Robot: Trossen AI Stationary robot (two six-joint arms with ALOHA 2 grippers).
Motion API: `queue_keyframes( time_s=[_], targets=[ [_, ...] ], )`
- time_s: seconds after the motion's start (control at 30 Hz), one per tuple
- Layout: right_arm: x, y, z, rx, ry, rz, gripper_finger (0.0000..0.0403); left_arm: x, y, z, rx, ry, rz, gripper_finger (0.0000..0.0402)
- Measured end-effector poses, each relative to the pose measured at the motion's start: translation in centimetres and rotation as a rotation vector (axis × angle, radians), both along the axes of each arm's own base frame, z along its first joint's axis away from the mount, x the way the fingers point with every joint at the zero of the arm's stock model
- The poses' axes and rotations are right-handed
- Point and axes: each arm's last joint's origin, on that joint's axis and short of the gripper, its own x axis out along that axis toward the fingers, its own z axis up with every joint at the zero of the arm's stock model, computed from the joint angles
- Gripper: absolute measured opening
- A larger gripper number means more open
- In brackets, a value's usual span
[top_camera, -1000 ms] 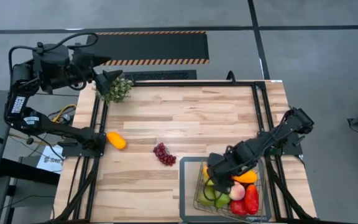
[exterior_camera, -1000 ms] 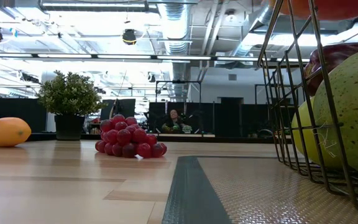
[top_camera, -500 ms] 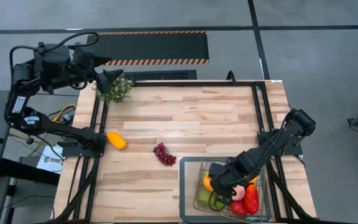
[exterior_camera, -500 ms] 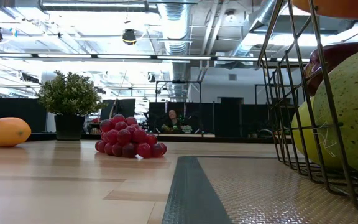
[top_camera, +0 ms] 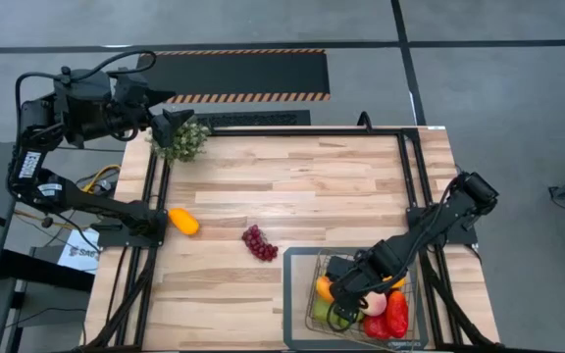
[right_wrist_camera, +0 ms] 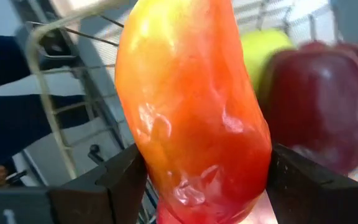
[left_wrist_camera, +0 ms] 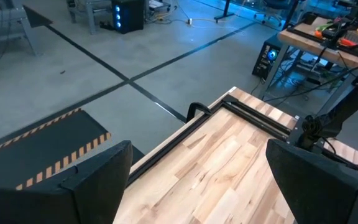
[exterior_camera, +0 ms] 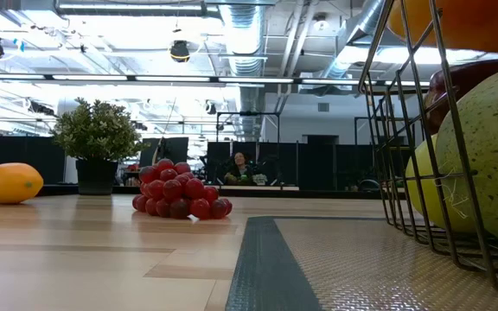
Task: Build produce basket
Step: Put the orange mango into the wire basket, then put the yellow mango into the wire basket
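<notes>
My right gripper (top_camera: 337,294) reaches into the dark wire basket (top_camera: 314,316) at the table's near right and is shut on an orange-red pepper (top_camera: 324,287), which fills the right wrist view (right_wrist_camera: 191,112). In the low view the pepper (exterior_camera: 469,19) hangs above the green pear (exterior_camera: 491,155) and red apple (exterior_camera: 461,78) that lie in the basket (exterior_camera: 405,121). Purple grapes (top_camera: 259,242) and a yellow-orange pepper (top_camera: 182,221) lie on the wood. My left gripper (top_camera: 170,123) waits open, raised at the far left corner by the potted plant (top_camera: 184,140). My right gripper pinches the orange-red pepper by its two opposite sides (right_wrist_camera: 157,168) between its two fingers (right_wrist_camera: 120,186), which lie across its length. The arm slants down into the basket from the table's right side. The pepper is lifted, above the fruit in the basket.
The basket stands on a grey mat (top_camera: 295,294). Red, pink and green fruits (top_camera: 381,309) fill its near part. Black frame rails (top_camera: 410,176) run along the table's left and right sides. A person sits far off in the room behind (exterior_camera: 240,164).
My right gripper has gone toward the table's near edge and down into the basket, carrying the orange-red pepper. In the low view the pepper has come lower at the basket's top. The left arm has kept still.
</notes>
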Motion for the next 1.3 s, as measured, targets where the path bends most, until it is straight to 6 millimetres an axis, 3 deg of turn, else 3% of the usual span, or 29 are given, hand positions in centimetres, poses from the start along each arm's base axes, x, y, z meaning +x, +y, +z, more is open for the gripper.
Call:
queue_keyframes(
  time_s=[0.33, 0.53, 0.9, 1.17, 1.3],
  targets=[
    [0.5, 0.1, 0.2, 0.043, -0.033, 0.015, 0.0282, 0.0, 0.0, 0.0, 0.0, 0.0, 0.0, 0.0359],
    [0.3, 0.1, 0.0, 0.097, 0.038, -0.065, 0.0283, 0.0, 0.0, 0.0, 0.007, 0.005, -0.004, 0.0359],
    [0.4, -0.6, -0.1, 0.074, 0.061, -0.081, 0.0378, 0.0, 0.0, 0.0, 0.009, 0.006, -0.005, 0.0359],
    [0.9, -1.6, 0.1, 0.09, 0.084, -0.106, 0.0381, -0.3, -0.2, -1.0, -0.031, 0.113, -0.04, 0.0359],
    [1.3, -2.7, 1.9, 0.091, 0.057, -0.087, 0.038, -0.3, -0.4, -2.0, -0.099, 0.211, -0.099, 0.0359]
  ],
)
